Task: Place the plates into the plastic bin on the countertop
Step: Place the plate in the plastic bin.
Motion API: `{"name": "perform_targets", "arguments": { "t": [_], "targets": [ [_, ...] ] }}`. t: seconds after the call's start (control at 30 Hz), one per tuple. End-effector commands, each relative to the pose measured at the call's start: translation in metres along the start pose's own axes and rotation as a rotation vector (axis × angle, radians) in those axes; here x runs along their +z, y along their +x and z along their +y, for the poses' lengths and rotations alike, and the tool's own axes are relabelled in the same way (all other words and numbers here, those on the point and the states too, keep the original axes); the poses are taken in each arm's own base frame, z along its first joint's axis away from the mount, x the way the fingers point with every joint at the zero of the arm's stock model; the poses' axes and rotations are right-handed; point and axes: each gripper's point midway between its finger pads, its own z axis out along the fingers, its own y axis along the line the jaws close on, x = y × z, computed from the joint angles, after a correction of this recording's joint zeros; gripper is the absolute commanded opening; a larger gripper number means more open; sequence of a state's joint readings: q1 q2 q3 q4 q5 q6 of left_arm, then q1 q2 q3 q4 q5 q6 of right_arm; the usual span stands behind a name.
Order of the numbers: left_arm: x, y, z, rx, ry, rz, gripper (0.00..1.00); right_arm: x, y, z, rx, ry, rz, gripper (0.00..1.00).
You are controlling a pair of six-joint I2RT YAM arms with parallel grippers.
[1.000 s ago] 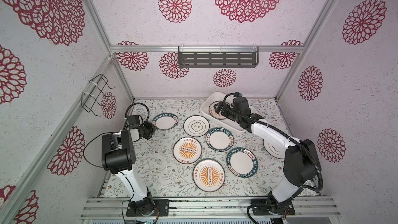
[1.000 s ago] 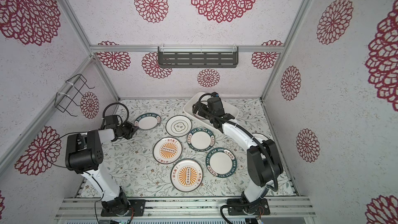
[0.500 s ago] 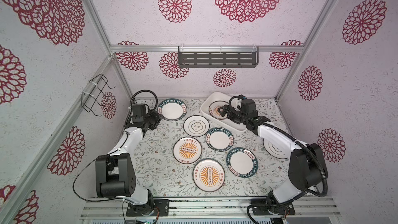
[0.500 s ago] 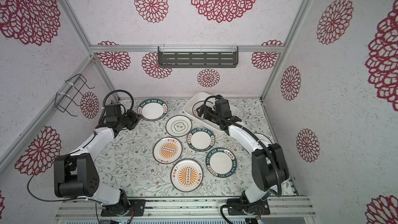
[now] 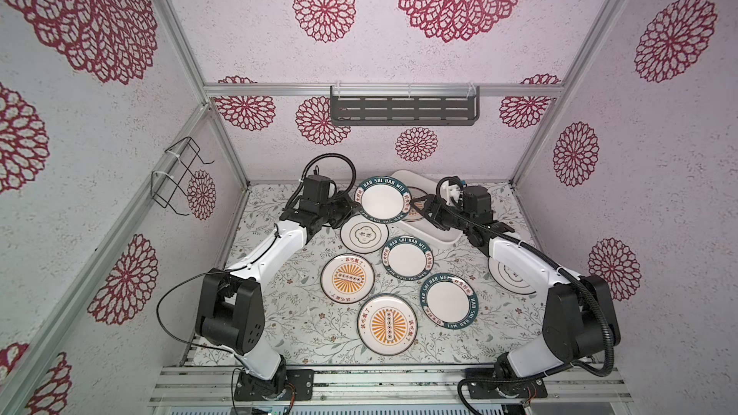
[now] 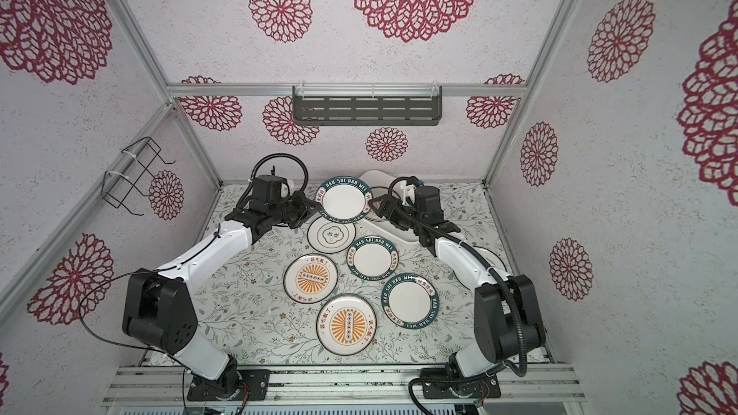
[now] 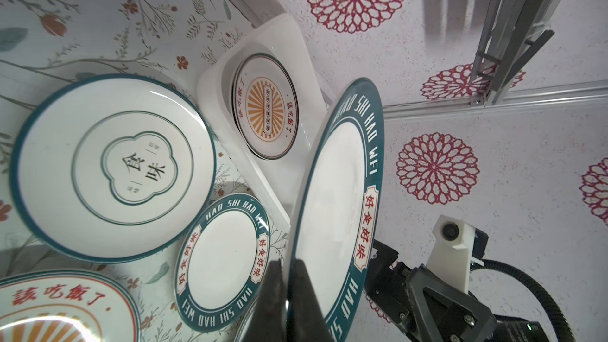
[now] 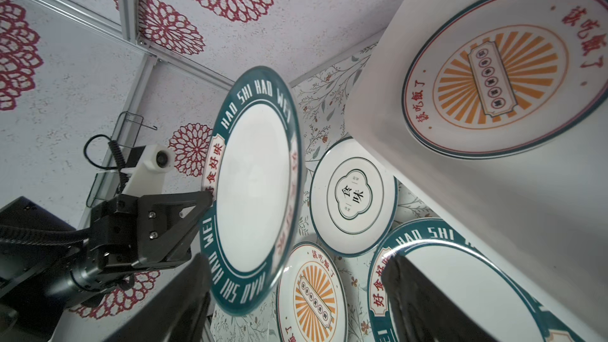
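My left gripper (image 5: 353, 209) (image 7: 289, 291) is shut on the rim of a teal-rimmed plate (image 5: 382, 197) (image 6: 343, 198) (image 7: 339, 199) (image 8: 255, 192) and holds it up, tilted, beside the near end of the plastic bin (image 5: 423, 233) (image 7: 273, 176) (image 8: 460, 208). My right gripper (image 5: 417, 211) (image 8: 296, 258) stands open at the plate's opposite edge, its fingers on either side of the rim and apart from it. A sunburst plate (image 7: 265, 106) (image 8: 500, 74) lies in the bin. Several more plates lie on the countertop (image 5: 287, 313).
On the countertop lie a clover plate (image 5: 364, 235), two teal-rimmed plates (image 5: 407, 259) (image 5: 449, 305), two sunburst plates (image 5: 348, 278) (image 5: 387, 325) and a ringed plate (image 5: 511, 277) partly under my right arm. A dark shelf (image 5: 403, 111) and a wire rack (image 5: 175, 177) hang on the walls.
My left arm lifted the teal-rimmed plate off the left countertop and carried it right, toward the bin. My right gripper moved only slightly and stayed over the bin, jaws narrowing a little.
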State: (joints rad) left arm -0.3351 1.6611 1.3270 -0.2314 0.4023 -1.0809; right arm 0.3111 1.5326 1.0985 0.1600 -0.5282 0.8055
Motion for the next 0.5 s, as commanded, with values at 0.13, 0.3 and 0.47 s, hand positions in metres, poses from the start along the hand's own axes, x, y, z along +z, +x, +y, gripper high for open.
{"name": "perform_targets", "arguments": {
  "t": [0.13, 0.3, 0.47],
  "targets": [
    [0.005, -0.004, -0.037, 0.069, 0.080, 0.044, 0.08, 0.007, -0.009, 0.011, 0.068, -0.086, -0.039, 0.69],
    [0.010, -0.003, -0.043, 0.097, 0.083, 0.070, 0.11, 0.010, -0.014, 0.002, 0.116, -0.059, -0.071, 0.50],
    [0.013, 0.002, -0.046, 0.100, 0.096, 0.086, 0.14, 0.013, -0.020, -0.002, 0.153, -0.052, -0.100, 0.29]
  ]
}}
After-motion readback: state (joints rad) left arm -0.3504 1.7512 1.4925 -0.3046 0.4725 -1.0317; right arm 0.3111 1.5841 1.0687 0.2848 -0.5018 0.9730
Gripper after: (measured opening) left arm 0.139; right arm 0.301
